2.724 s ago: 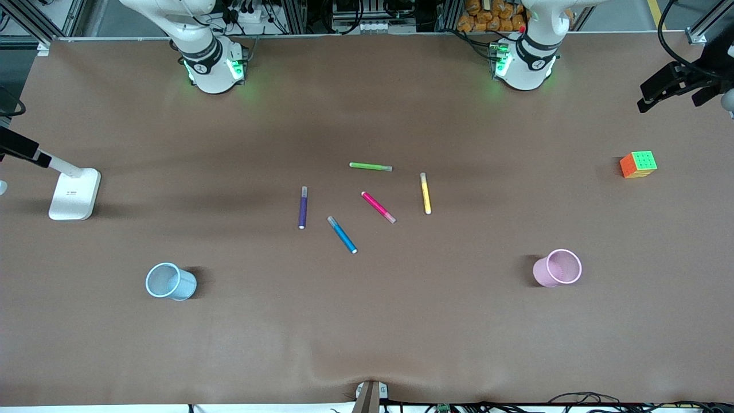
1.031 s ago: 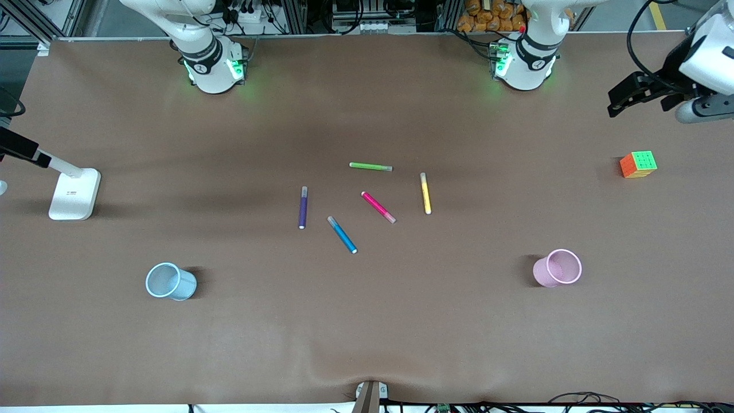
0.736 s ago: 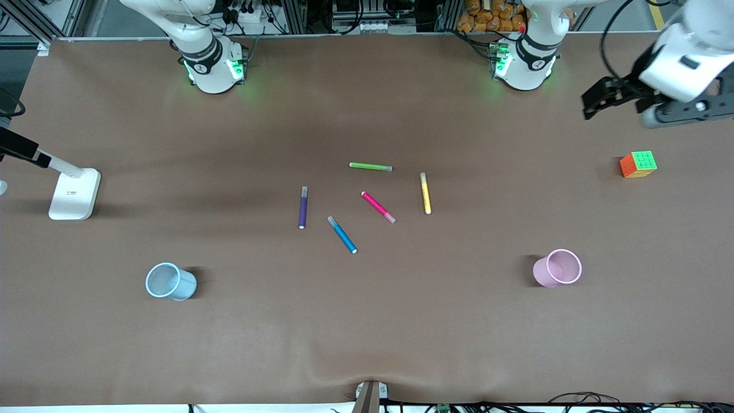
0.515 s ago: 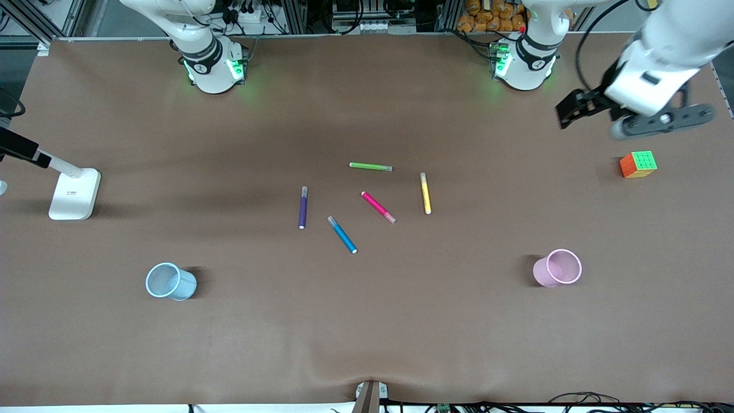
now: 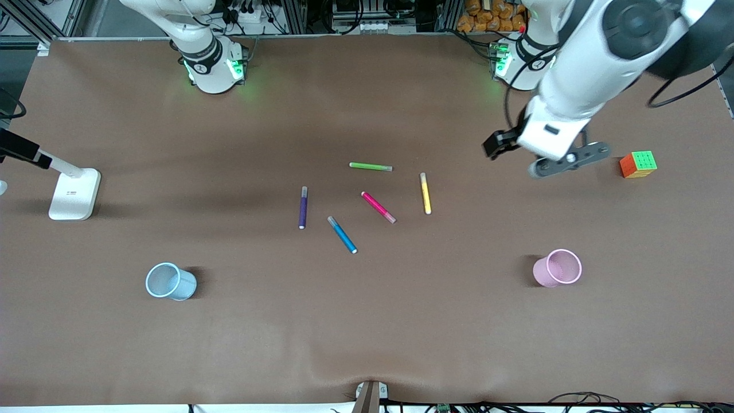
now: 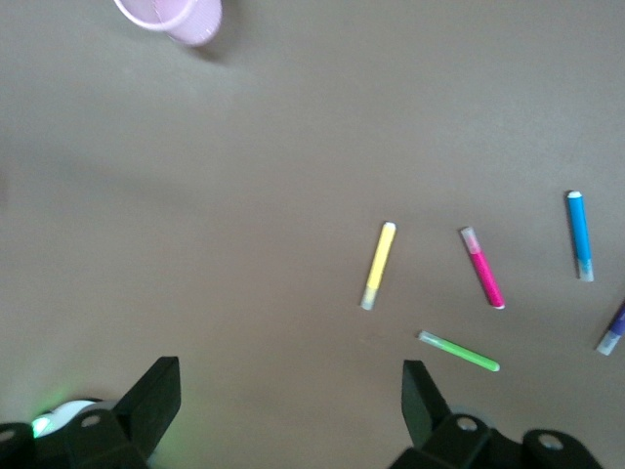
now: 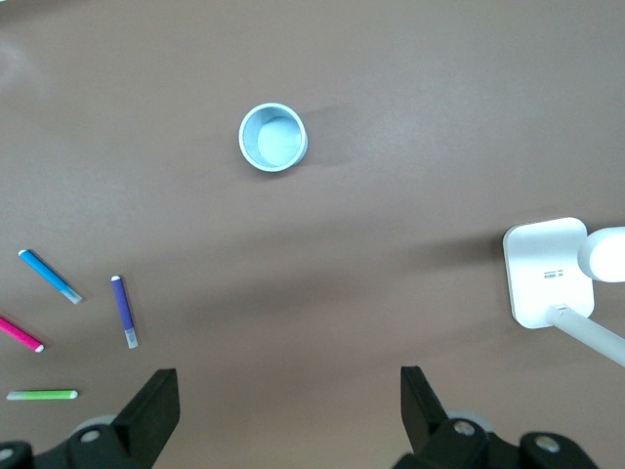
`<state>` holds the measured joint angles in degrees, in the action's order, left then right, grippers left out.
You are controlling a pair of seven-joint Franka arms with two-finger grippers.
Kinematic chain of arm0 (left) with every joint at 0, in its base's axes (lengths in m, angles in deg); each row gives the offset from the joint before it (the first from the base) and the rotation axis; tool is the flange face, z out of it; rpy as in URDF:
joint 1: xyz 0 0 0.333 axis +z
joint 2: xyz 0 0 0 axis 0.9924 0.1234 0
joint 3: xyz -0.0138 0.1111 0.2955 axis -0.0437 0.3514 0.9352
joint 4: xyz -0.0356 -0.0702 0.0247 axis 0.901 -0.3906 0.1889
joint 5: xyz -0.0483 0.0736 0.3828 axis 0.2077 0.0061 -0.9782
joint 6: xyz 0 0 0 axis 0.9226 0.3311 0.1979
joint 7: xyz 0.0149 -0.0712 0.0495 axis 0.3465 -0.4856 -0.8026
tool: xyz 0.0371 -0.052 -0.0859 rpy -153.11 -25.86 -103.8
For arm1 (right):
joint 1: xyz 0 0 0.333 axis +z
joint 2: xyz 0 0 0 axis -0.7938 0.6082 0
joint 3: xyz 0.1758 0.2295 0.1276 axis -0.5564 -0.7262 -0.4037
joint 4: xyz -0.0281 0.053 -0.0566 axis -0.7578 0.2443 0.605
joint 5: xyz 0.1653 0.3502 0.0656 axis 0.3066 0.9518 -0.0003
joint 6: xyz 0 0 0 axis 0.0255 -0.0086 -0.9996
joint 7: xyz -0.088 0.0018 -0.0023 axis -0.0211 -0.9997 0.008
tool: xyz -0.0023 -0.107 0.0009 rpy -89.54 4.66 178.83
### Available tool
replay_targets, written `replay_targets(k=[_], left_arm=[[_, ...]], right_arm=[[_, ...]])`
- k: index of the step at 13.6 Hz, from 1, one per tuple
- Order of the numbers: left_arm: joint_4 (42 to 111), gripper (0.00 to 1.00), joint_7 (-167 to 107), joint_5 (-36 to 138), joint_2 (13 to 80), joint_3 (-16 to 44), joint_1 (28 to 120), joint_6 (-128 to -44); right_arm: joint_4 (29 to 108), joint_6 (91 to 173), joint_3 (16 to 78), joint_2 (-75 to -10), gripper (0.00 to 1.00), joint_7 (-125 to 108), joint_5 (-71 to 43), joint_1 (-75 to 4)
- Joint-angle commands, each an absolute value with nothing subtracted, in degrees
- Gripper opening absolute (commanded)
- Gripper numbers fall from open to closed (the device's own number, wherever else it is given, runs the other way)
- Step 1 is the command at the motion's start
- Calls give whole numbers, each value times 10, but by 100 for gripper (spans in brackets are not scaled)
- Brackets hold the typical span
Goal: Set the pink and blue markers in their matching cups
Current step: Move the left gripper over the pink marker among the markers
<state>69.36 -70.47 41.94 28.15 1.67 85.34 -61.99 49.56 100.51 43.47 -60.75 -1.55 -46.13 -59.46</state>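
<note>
Moved: left gripper [image 5: 519,154] has swung in from the table's edge and now hangs over bare table between the Rubik's cube [image 5: 638,164] and the yellow pen [image 5: 425,193]; nothing else has shifted.
Hidden: left fingertips are covered by the wrist in the front view; right gripper [image 7: 283,415] is mostly out of the front view.
Left jaws: spread wide, empty.
Right jaws: spread wide, empty, arm waiting.
Pink marker [image 5: 378,207]: slim, clear cap, flat on the cloth, toward the pens from the left gripper, beside the yellow pen.
Blue marker [image 5: 342,234]: white end, just beside the pink one.
Pink cup [image 5: 557,268]: round plastic, upright, well apart from the markers.
Blue cup [image 5: 170,281]: upright, toward the right arm's end.
Other pens: green pen [image 5: 370,166], purple pen [image 5: 303,207].
Lamp base [image 5: 74,194]: white, flat, its arm cut off.
</note>
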Motion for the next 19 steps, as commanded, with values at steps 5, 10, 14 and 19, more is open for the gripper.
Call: replay_targets(k=[5,10,14,19], left_arm=[[687,100,-893,350,382,14,751,-696],[684,100,-1031,285,459,14,689,-764],[681,100,-1151,217,525,15,642,-817],[679,100,-1253,161,588,18,600,-848]], right_arm=[[477,998,425,-596,100,-10,-455,-607],[477,999,425,-589,100,-11,-456,-604],[476,999,424,-589,100,-8,-456,-599],[476,1003,423,-562,100,-13,-462,-598]])
